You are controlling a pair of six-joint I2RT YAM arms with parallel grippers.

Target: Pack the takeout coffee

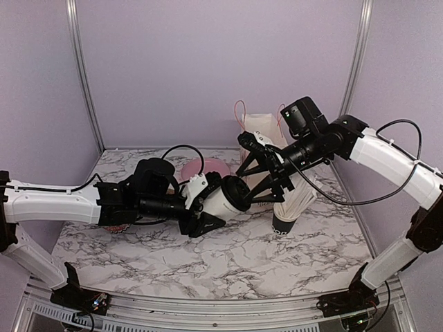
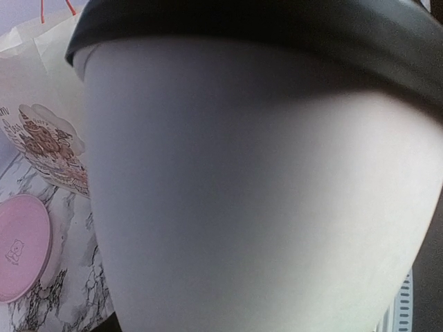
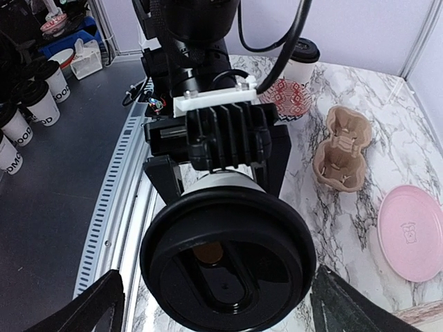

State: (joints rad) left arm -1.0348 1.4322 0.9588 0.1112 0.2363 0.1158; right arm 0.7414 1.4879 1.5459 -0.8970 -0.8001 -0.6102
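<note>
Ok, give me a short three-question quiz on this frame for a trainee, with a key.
1. True or false: the left gripper holds the takeout cup upright.
2. The right gripper's jaws are: A) open, facing the cup's black lid; B) shut on the lid; C) shut, well away from the cup.
3. What brown thing sits on the marble table near the pink disc?
Key: 1 false, the cup lies sideways, lid toward the right gripper. 2 A. 3 a cardboard cup carrier.
</note>
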